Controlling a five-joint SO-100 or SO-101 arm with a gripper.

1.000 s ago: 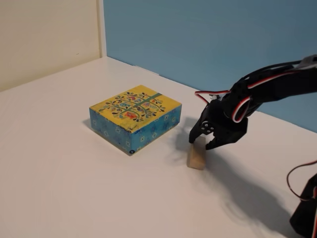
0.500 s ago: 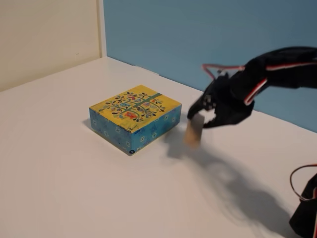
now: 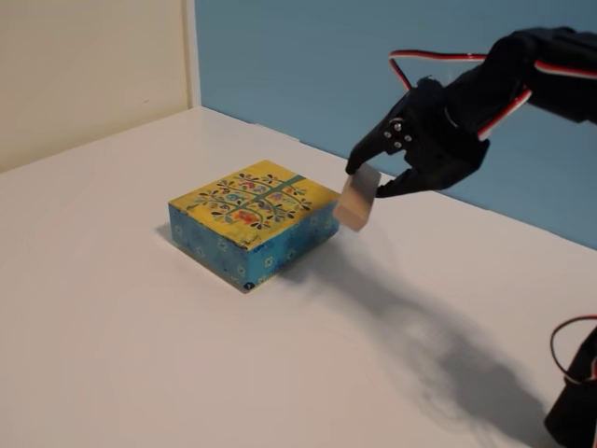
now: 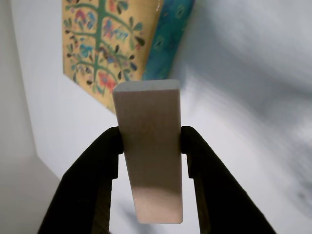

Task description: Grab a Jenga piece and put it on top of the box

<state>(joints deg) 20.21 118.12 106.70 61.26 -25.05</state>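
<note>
The box (image 3: 254, 217) with a yellow floral top and blue sides rests on the white table, left of centre in the fixed view. My black gripper (image 3: 366, 183) hangs in the air just right of the box's right corner, shut on the pale Jenga piece (image 3: 357, 198), which dangles below the fingers above the table. In the wrist view the Jenga piece (image 4: 151, 146) stands between the two black fingers (image 4: 100, 161), clamped at its sides by my gripper (image 4: 150, 141), and the box (image 4: 117, 44) lies ahead at upper left.
A blue wall (image 3: 373, 65) runs behind the table and a cream wall (image 3: 93, 65) stands at the left. The arm's base and red cables (image 3: 574, 392) sit at the lower right. The white table (image 3: 140, 355) spreads in front of the box.
The gripper has lifted the Jenga piece off the table and carried it up and left toward the box's right corner. The box has not moved.
</note>
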